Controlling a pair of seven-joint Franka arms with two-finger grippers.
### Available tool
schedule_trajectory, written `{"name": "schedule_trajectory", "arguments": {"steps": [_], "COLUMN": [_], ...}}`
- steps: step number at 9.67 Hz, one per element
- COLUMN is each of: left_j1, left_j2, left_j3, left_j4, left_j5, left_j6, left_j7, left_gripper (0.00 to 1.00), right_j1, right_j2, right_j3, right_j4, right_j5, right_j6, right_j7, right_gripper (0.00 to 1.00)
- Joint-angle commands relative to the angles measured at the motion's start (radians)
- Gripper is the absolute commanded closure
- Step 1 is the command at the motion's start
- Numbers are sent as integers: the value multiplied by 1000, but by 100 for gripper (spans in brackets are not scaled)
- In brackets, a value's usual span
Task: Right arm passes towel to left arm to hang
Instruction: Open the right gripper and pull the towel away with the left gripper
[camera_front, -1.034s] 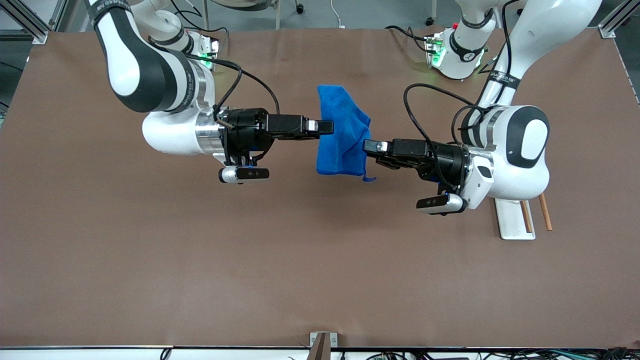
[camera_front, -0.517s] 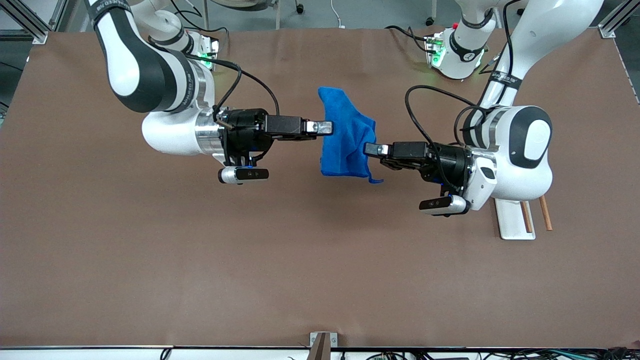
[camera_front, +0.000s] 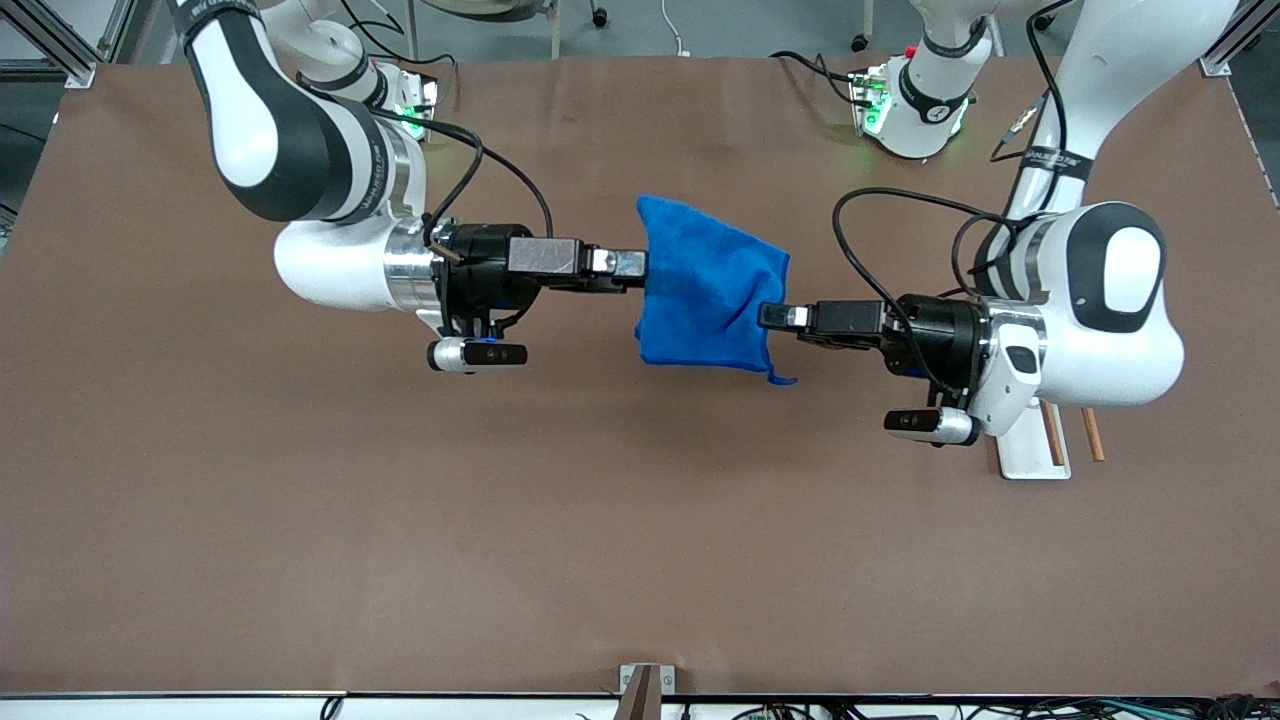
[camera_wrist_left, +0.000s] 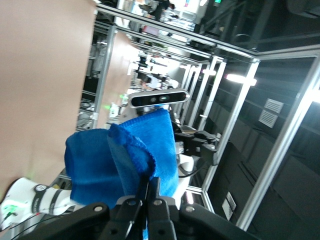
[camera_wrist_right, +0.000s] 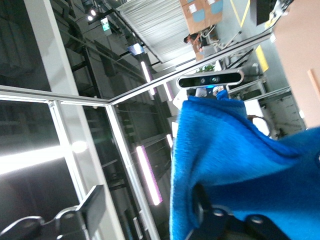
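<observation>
Both arms reach in level from their ends of the table, forearms horizontal, grippers pointing at each other across the middle, well above the surface.

Left arm (camera_front: 1090, 290): wrist turned so its camera hangs below. Left gripper (camera_front: 772, 317) is pinched tight on the edge of the towel (camera_front: 708, 295); in the left wrist view the two fingers (camera_wrist_left: 150, 192) meet with blue cloth between them.

Right arm (camera_front: 330, 225): right gripper (camera_front: 632, 265) sits at the towel's other edge. In the right wrist view one finger (camera_wrist_right: 92, 200) stands well clear of the cloth, so the jaws are spread and no grip shows; the front view cannot confirm contact.

Towel: hangs in the air between the two grippers, spread fairly flat, small loop (camera_front: 783, 379) dangling at the lower corner by the left gripper.

Surface: brown table (camera_front: 600, 520), matte. A white bracket (camera_front: 1030, 450) with two wooden sticks (camera_front: 1090, 435) lies below the left arm's wrist. Green-lit bases at the table's edge. Wrist views show aluminium framing and strip lights around the cell.
</observation>
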Motion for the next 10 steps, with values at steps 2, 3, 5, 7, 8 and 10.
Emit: {"name": "schedule_trajectory", "arguments": {"steps": [2,3,5,7,8,10], "left_j1": [49,78,118,172,186,189], "left_j2": [3,0,-16,-20,-20,-36], "left_j3": [0,-1,-1,-1,-1,0], "left_j4": [-7,-7,-7,0,11,19], "left_j5": [210,270,379,541,653,884], "left_j6": [16,14,10,8,8,8], "left_j7": [-93,-102,-128,-194,-205,-243], "left_gripper": [100,100,100,100,100,100], "right_j1": [-2,0,-26,-72,-107,-200], "right_j2": [0,-3,-6,-11,-11,-33], "right_j3": [-9,-12,-19,-25,-25,-41], "right_j4": [46,34,-10,-37,-41,-40], "right_j5": [-415,-512,-691,-876,-959,-1172], "right_j6": [226,238,250,235,191,65], "right_j7": [119,137,137,139,140,142], "right_gripper": [0,0,0,0,0,0]}}
